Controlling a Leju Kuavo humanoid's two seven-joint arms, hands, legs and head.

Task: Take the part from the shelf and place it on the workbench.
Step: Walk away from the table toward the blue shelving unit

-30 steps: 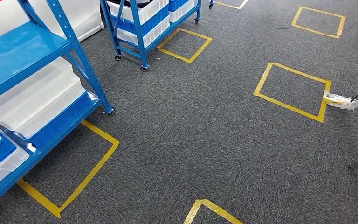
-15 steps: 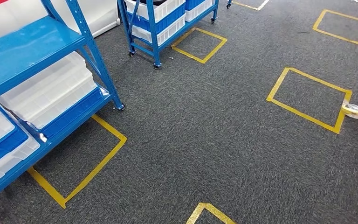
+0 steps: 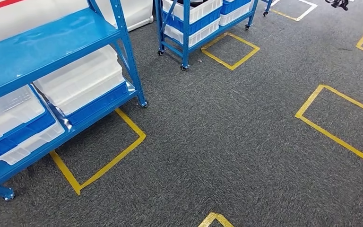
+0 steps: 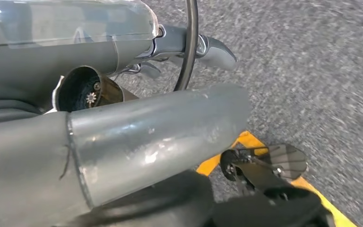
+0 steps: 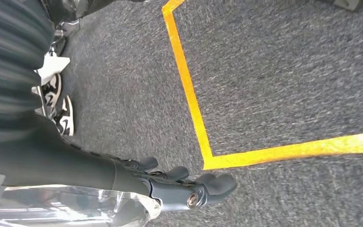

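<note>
The robot is on the approach step, the blue steel shelf (image 3: 52,42) with white plastic bins (image 3: 78,78) at ten o'clock, the part unidentifiable, right hand (image 5: 189,187) empty with fingers loosely apart, left hand's (image 4: 203,47) state indiscernible; next, it must face the shelf.

The shelf (image 3: 52,42) is glossy blue painted metal, holding translucent white plastic bins (image 3: 78,78). The carpet (image 3: 227,132) is rough, matt grey, marked with smooth yellow tape (image 3: 333,137).
</note>
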